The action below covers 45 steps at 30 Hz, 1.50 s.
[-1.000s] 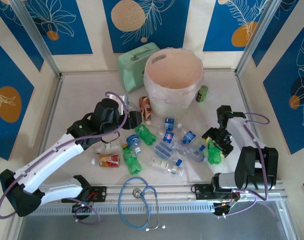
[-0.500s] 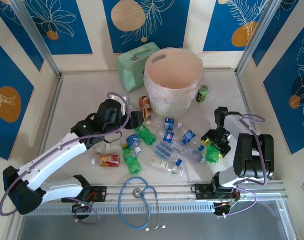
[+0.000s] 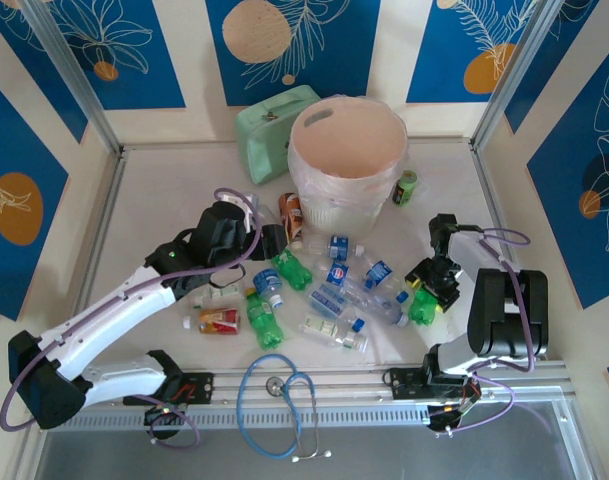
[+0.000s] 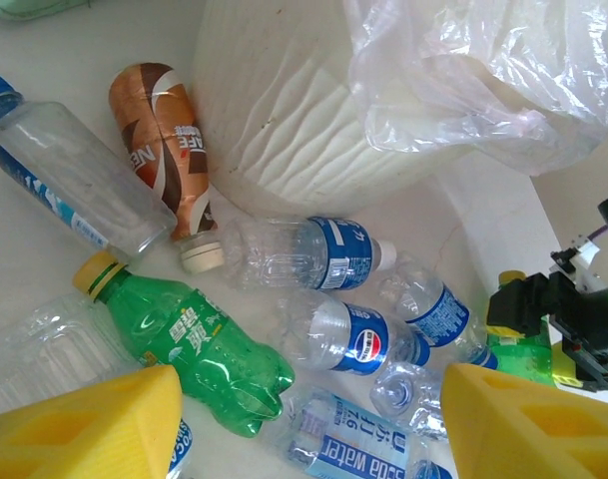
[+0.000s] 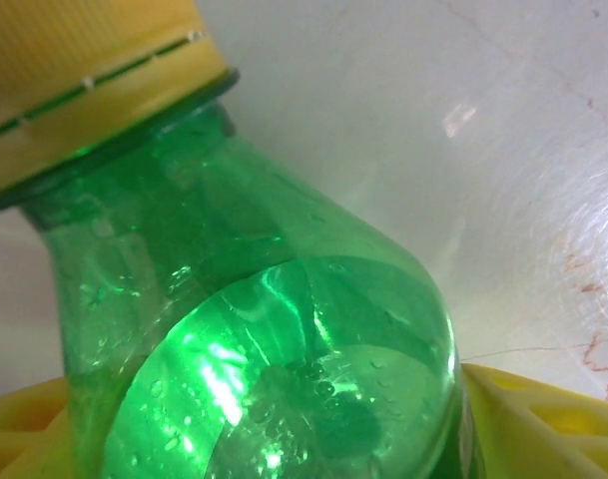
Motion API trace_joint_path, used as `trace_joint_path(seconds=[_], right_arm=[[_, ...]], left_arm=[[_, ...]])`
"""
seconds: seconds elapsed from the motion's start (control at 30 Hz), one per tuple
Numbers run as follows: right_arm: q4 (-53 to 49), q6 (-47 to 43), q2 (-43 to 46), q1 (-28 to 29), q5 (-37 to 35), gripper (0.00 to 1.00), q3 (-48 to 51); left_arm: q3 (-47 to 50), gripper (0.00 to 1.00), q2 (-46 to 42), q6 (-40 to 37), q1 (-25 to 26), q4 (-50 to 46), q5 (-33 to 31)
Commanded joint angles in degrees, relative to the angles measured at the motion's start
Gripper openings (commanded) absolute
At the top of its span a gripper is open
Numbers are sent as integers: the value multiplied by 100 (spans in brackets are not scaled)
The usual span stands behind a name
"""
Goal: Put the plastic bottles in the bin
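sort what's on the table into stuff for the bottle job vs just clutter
For the job: clear blue-label bottles, green soda bottles, red-labelled bottle, bin.
Lying about: mint-green case, small green can, stethoscope.

I see glossy, smooth green plastic on the bottle (image 5: 284, 329), and a crinkled, shiny translucent bag (image 4: 483, 70) over the matt ribbed bin (image 4: 284, 120).
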State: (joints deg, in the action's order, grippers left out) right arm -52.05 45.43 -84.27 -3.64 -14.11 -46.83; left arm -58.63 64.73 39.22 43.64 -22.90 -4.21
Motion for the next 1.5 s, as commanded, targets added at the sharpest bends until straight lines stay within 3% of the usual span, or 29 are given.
trace_joint_path(seconds=[0.0,0.37,0.6,0.9,1.2,1.27,1.33,1.47], right_arm=[[-167,78,355,103,-87,73,91],[-960,97,1624,250,-72,70,-504],[-1586,132,2204,911,-204,68,-1805],[-1685,-142,1805,1621,3,68,-4193],[-720,-465,1133,2034,811,68,-5730],[-1187,-411,853,2034,448,68,-6215],[-1785,-190,666,1984,-385,71,-6393],[-1508,-202,899,1121,-724,85,-5250]], left_arm=[[54,69,-39,97,33,52,-174],[-75,69,39,64,36,17,-238],[-208,70,50,-45,32,-140,-361],[-340,71,13,-110,7,-312,-660],[-450,71,88,-107,-5,-359,-678],[-482,71,103,-99,-9,-371,-669],[-483,71,93,-82,-8,-375,-678],[-353,71,51,-42,-9,-357,-695]])
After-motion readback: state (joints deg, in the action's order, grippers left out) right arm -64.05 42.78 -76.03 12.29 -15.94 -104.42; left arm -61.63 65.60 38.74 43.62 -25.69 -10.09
